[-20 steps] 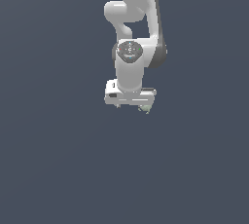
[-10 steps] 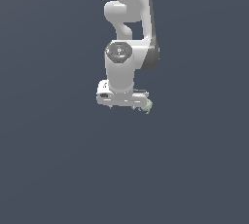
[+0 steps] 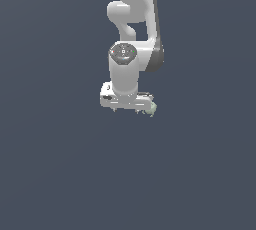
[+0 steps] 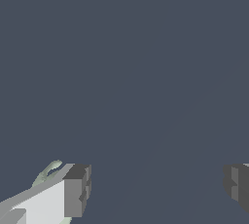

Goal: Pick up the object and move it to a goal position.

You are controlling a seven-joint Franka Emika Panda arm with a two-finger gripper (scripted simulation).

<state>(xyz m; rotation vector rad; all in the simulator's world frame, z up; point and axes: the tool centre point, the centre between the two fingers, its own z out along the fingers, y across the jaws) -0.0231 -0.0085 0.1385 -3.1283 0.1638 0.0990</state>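
Observation:
The object (image 3: 151, 108) is a small pale green lump peeking out at the end of the white gripper bar on the exterior view's right. In the wrist view the object (image 4: 48, 171) shows just behind the outer side of one grey finger (image 4: 75, 192), not between the two. My gripper (image 3: 127, 108) hangs under the white arm and points down. Its fingers stand wide apart, so the gripper (image 4: 155, 187) is open with only bare floor in the gap. Most of the object is hidden by the finger and hand.
A plain dark grey-blue floor (image 3: 60, 174) fills both views. The white arm (image 3: 132, 19) rises from the hand to the top of the exterior view. No other objects show.
The hand has shifted slightly toward the exterior view's left and turned a little. The green object stays at about the same spot by the bar's end.

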